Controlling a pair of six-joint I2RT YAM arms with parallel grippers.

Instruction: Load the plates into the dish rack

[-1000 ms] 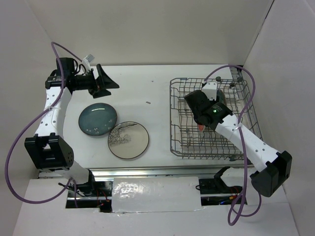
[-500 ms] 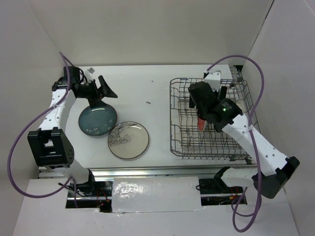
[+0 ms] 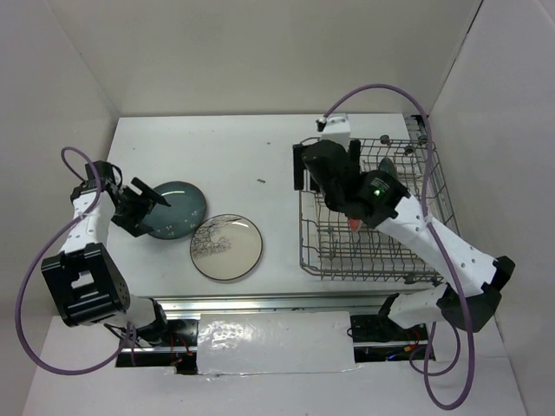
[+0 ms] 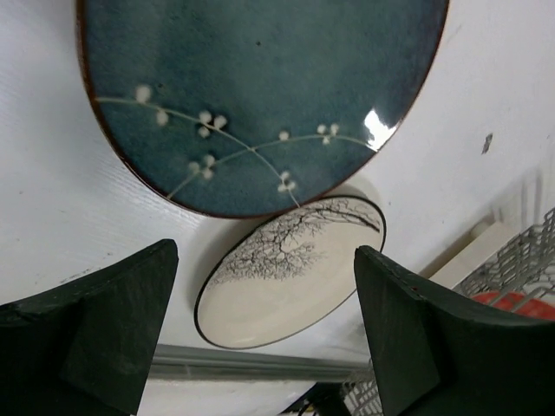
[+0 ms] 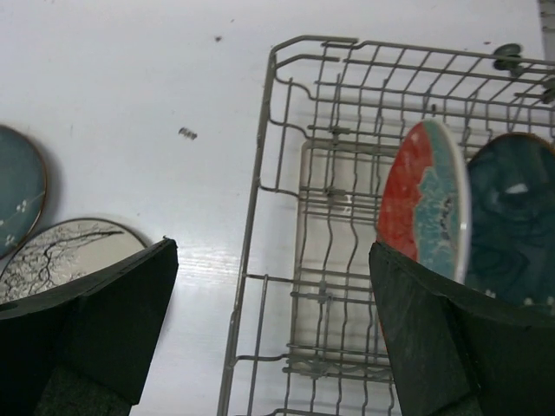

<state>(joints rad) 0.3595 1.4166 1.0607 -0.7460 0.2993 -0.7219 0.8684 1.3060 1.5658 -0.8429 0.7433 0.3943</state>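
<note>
White panels wall in a white counter (image 3: 243,156) where two arms work. The right claw (image 3: 328,165), a moment ago low among the tines, has let go and lifted back toward the far left corner of the dish rack (image 3: 305,247), its jaws now spread wide and empty; the red plate (image 5: 423,204) it left behind stands on edge in the rack, just beside a teal plate (image 5: 512,217) racked to its right; on the counter's left side the left claw (image 3: 139,210) has swung down from the far edge to the left rim of the second teal plate (image 3: 178,208), jaws wide, nothing gripped yet; the grey-white plate (image 3: 225,247) lies flat just beside that one, nearer; two plates appear loaded, two remain, and the teal one looks next.
</note>
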